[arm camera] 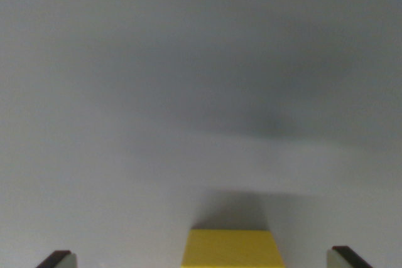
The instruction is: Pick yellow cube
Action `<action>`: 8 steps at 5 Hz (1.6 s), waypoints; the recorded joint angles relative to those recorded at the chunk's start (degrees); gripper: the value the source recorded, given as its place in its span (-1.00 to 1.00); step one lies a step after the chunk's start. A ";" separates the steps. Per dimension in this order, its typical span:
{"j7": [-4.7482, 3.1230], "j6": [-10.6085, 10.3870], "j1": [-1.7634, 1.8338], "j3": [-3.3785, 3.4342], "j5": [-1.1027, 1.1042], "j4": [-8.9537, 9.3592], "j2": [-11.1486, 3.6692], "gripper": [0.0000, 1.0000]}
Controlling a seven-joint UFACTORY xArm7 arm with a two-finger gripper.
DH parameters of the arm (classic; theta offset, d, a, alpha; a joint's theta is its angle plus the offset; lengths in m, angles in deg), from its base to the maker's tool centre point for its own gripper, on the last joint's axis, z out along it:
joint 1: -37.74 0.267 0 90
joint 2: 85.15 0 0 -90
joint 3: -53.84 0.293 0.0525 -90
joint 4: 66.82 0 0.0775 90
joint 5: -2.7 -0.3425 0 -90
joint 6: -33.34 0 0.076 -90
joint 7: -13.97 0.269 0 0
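1. Yellow cube [232, 248] at bottom centre of wrist view, side face showing, top face cut off by frame edge. Resting on plain grey surface [188, 92]; soft shadow just behind it.
2. Gripper [204, 260] spread wide: only two dark fingertips [58, 259] visible, one at lower left corner, one at lower right, well apart.
3. Cube between the tips, touching neither. Clear grey gap on both sides; sits slightly toward the wrist view's right of the midline, so right-hand gap a little narrower.
4. Key relation: cube inside the jaw line already, roughly centred, faces apparently square to the closing direction. No long axis to speak of; top face out of frame.
5. Judgement: approach mostly done; remaining call is depth. Cannot tell whether tips are low enough to flank the cube's sides or still above its top.
6. Next move, as a guess: descent, then close. Slight offset likely to nudge the cube sideways on closing rather than spoil the grip.
7. Hidden or unclear: cube's top face out of frame; finger pads not visible, only their ends; whole picture soft and blurred, surface featureless apart from a darker patch upper right. Nothing else in view.
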 joint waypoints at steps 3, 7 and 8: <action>-0.36 -1.85 -0.08 -0.13 -0.06 1.39 -0.84 -1.00; -0.92 -4.73 -0.20 -0.33 -0.16 3.56 -2.14 -1.00; -1.12 -5.76 -0.24 -0.40 -0.20 4.33 -2.60 -1.00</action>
